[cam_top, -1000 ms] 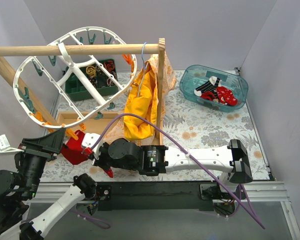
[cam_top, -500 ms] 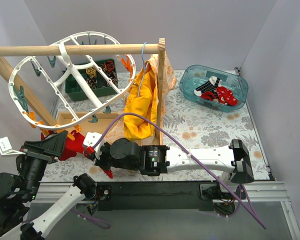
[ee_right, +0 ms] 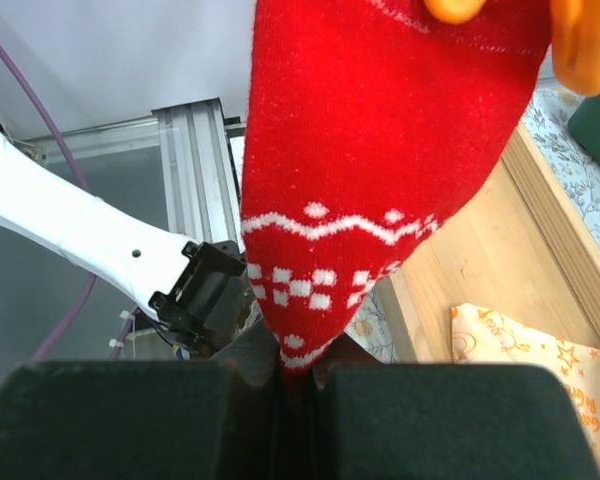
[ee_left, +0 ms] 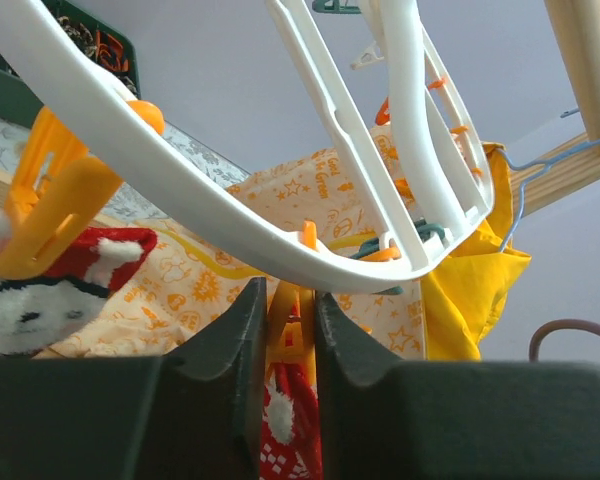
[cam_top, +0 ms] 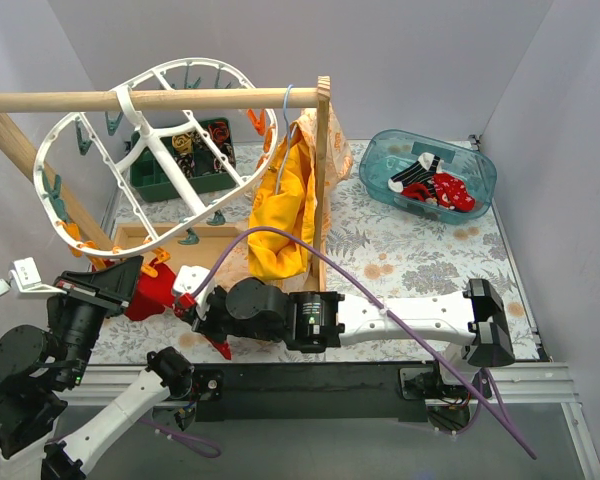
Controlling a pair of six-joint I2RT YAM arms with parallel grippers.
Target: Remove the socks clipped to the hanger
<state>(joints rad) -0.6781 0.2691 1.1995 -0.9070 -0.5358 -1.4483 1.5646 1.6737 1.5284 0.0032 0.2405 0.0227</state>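
Observation:
The white oval hanger (cam_top: 150, 150) hangs tilted from the wooden rod (cam_top: 150, 98); its rim fills the left wrist view (ee_left: 230, 230). A red sock (cam_top: 156, 297) hangs from an orange peg (ee_left: 292, 305) on the lower rim. My left gripper (cam_top: 130, 278) (ee_left: 287, 292) is shut on that peg, with the sock (ee_left: 285, 430) just below. My right gripper (cam_top: 187, 300) (ee_right: 298, 365) is shut on the toe of the same red sock (ee_right: 370, 150), which has a white pattern. A second red-and-white sock (ee_left: 40, 300) hangs from another orange peg (ee_left: 55, 205) on the left.
A teal basket (cam_top: 380, 150) at back right holds red and black-and-white socks. A yellow garment (cam_top: 280, 215) hangs by the wooden post (cam_top: 323, 180). A green box (cam_top: 150, 180) and a wooden tray (cam_top: 130, 232) with pale flowered cloth (ee_left: 190, 290) lie under the hanger.
The hanger swung left, then back right and up. My left wrist shifted slightly right; both grippers stay at the red sock and its peg.

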